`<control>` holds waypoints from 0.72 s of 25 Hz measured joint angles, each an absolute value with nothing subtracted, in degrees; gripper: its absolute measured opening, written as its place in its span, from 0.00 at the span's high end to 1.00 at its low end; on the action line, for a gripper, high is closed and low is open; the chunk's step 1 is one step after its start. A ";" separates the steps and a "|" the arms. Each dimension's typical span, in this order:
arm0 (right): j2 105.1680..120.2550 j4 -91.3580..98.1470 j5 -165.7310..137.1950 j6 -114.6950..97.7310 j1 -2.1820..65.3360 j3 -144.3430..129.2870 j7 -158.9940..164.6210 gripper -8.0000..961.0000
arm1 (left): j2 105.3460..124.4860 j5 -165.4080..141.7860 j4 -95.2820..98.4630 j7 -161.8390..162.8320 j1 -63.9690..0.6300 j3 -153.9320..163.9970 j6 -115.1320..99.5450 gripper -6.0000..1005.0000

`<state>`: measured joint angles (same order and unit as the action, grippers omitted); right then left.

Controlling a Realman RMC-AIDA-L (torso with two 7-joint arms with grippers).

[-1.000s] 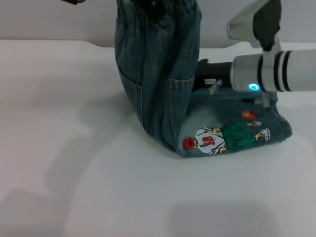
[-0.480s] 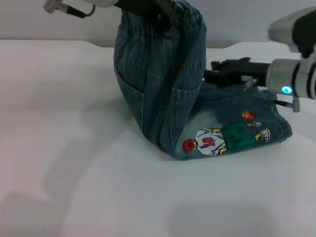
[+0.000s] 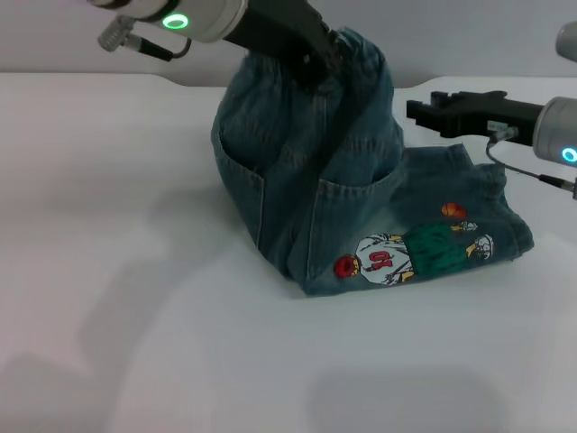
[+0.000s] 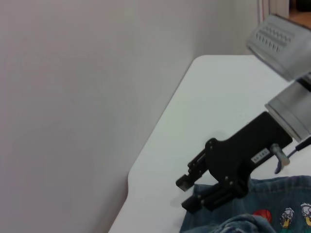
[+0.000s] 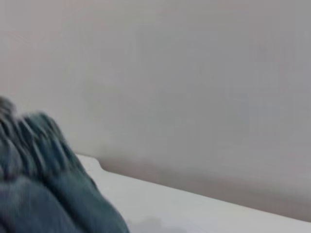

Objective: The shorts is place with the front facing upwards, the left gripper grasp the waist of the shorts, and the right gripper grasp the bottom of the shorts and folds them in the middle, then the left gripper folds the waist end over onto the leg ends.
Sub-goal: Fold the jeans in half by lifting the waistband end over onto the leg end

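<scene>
The blue denim shorts (image 3: 297,171) are folded lengthwise and half lifted. My left gripper (image 3: 320,56) comes in from the upper left and is shut on the waist of the shorts (image 3: 365,56), holding it above the table so the pocket side hangs down. The leg ends (image 3: 505,225) lie flat on the table at the right, with the cartoon print (image 3: 410,251) facing up. My right gripper (image 3: 416,110) hovers open, apart from the cloth, just right of the raised waist. The left wrist view shows that right gripper (image 4: 187,194) empty, above the denim (image 4: 272,208).
The white table (image 3: 135,316) stretches wide to the left and front of the shorts. A pale wall (image 3: 72,36) runs along the table's back edge. The right wrist view shows a blurred fold of denim (image 5: 43,194) against that wall.
My left gripper has come down and to the right with the waist, so the hanging denim leans toward the leg ends. My right gripper has drawn back to the right, off the shorts.
</scene>
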<state>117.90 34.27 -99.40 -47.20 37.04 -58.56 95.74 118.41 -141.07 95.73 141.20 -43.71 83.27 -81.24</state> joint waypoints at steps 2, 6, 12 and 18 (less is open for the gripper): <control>117.76 34.36 -99.50 -48.81 37.03 -58.25 95.87 0.53 | 118.40 -141.06 95.50 141.21 -43.71 83.29 -81.17 0.93; 117.49 34.40 -100.11 -51.57 36.87 -58.52 96.26 0.53 | 118.39 -141.06 95.36 141.22 -43.71 83.13 -81.16 0.93; 117.46 35.29 -99.80 -48.86 36.07 -55.06 96.09 0.53 | 118.42 -140.96 94.70 141.24 -43.66 83.68 -80.70 0.93; 117.56 37.08 -99.73 -46.10 34.90 -48.45 95.97 0.53 | 118.54 -140.16 92.01 141.30 -44.08 86.34 -77.74 0.93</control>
<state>117.56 37.08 -99.74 -46.10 34.90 -48.45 95.97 118.54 -140.16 92.01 141.30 -44.08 86.34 -77.74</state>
